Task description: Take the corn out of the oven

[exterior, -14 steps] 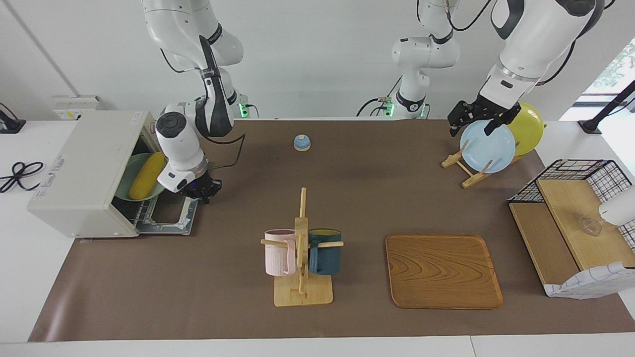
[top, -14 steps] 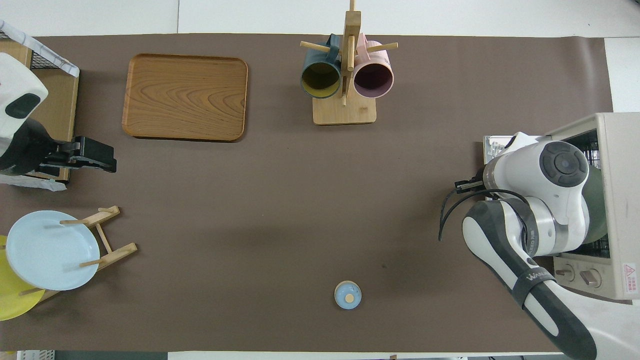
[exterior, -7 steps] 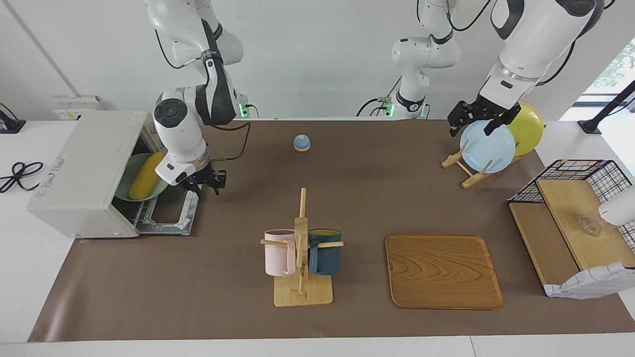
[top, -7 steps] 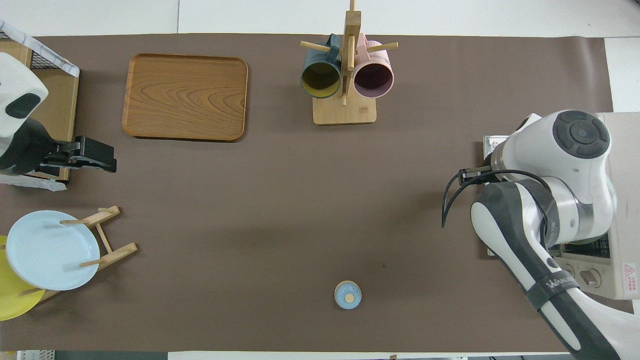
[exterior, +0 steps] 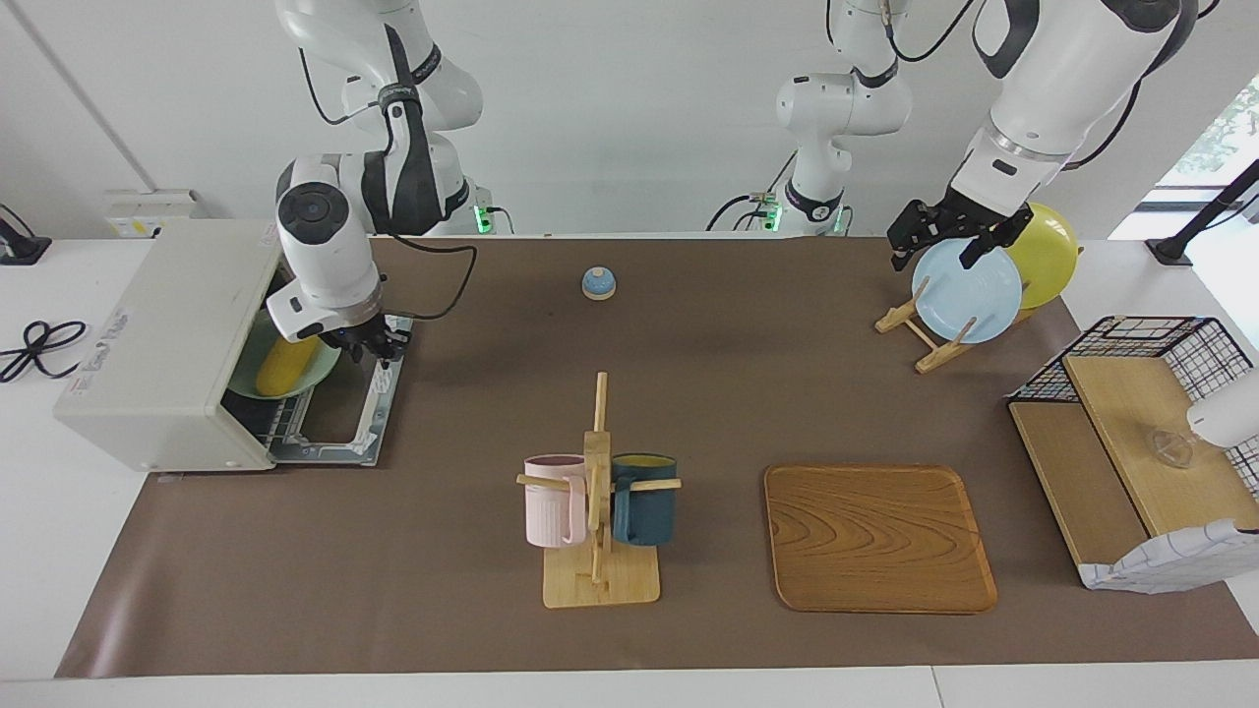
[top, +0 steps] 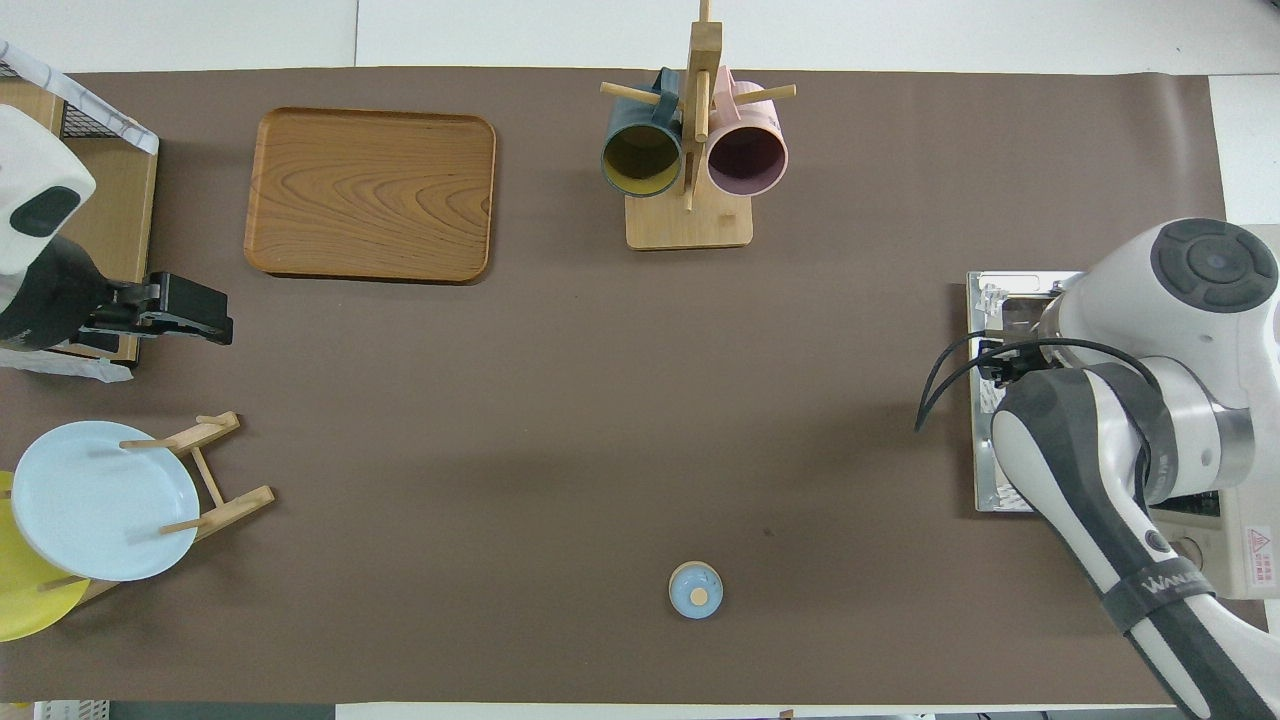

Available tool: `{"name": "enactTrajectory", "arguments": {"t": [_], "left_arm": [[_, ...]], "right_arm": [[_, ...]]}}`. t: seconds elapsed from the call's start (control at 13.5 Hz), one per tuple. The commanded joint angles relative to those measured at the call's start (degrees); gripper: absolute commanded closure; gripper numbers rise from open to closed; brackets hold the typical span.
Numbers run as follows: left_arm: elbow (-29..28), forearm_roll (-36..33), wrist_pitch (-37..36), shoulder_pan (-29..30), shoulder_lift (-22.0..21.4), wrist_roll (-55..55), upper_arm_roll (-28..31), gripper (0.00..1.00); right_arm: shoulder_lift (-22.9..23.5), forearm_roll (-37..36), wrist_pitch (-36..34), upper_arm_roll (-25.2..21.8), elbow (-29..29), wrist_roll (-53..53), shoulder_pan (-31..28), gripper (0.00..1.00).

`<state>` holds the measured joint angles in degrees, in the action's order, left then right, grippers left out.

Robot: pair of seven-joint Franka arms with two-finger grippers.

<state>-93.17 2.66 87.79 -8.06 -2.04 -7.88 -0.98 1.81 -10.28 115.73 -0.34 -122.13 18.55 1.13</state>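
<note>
The off-white oven (exterior: 167,334) stands at the right arm's end of the table, its door (exterior: 339,433) dropped flat open. Inside, the yellow corn (exterior: 278,369) lies on a green plate (exterior: 320,372); the right wrist covers the cob's upper end. My right gripper (exterior: 379,346) hangs over the open door, just outside the oven's mouth and beside the plate's rim. In the overhead view the right arm hides the corn, and only the door (top: 985,420) and the oven's control end (top: 1245,560) show. My left gripper (exterior: 932,252) waits open high above the table between the plate rack and the wooden tray, holding nothing.
A mug tree (exterior: 598,492) with a pink and a dark blue mug stands mid-table, beside a wooden tray (exterior: 878,538). A small blue bell (exterior: 598,283) sits near the robots. A blue plate (exterior: 969,295), a yellow plate (exterior: 1048,251) and a wire shelf (exterior: 1141,433) occupy the left arm's end.
My right gripper has swung from the door's outer edge in over the door to the oven's mouth, and its wrist now covers part of the corn. The left arm has not moved.
</note>
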Motion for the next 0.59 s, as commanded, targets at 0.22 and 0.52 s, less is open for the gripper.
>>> {"name": "enactTrajectory", "arguments": {"t": [0.22,0.52], "left_arm": [[0.0,-1.1,0.7,0.1,0.2,-0.6,-0.2,0.0],[0.0,-1.1,0.7,0.1,0.2,-0.6,-0.2,0.0]], "right_arm": [[-1.6,-0.6,-0.2,0.8,-2.1,-1.3,-2.7,0.5],[-1.6,-0.7,-2.9,1.0,-1.4,-2.6,-3.0,0.47]]}}
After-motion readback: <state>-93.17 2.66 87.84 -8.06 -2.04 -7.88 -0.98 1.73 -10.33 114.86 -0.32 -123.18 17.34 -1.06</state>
